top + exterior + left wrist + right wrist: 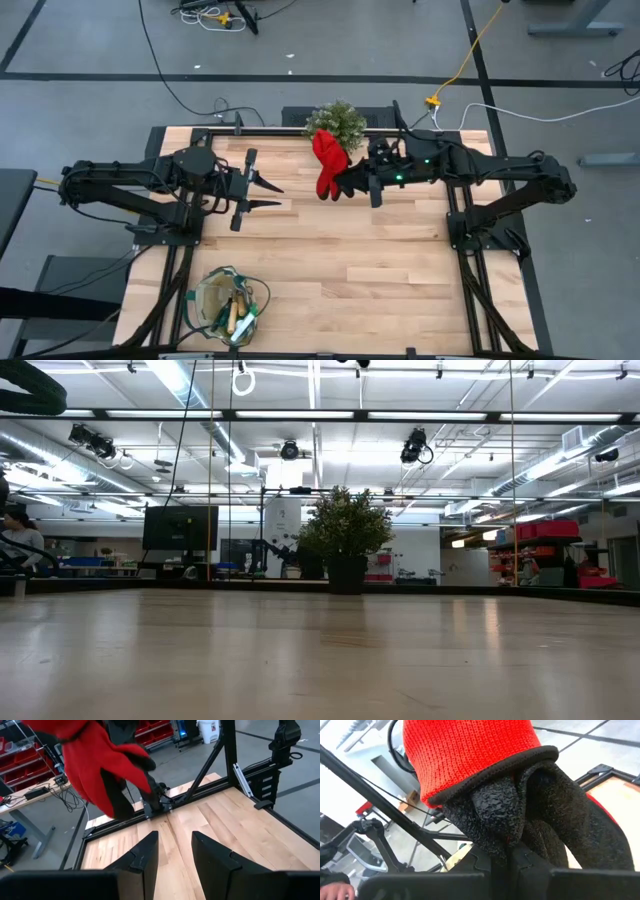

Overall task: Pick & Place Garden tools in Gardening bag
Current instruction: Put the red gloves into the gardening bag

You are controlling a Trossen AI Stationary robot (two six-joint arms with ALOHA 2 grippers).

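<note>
The red-and-black glove (325,165) hangs in the air over the far middle of the table, just in front of the potted plant (338,122). My right gripper (347,182) is shut on it, reaching in from the table's right. The glove also fills the right wrist view (470,760) and shows in the left wrist view (100,765). My left gripper (268,195) stands open left of the glove, pointing toward it, with nothing between its fingers (145,857). The gardening bag (230,305) stands near the table's front left corner, with wooden-handled tools (232,315) sticking out of it. My right gripper pinches a bunched fold of the glove's black, textured coated part (512,827) between its two shut fingers (485,865), just below the black-hemmed red knit cuff (470,760). The fingers come roughly level from the table's right. The glove is lifted clear of the table.
The bushy potted plant (345,550) stands at the table's far edge, right behind the held glove. Black frame rails (460,215) run along both sides of the table. Bare wood (350,270) lies between the arms and the bag.
</note>
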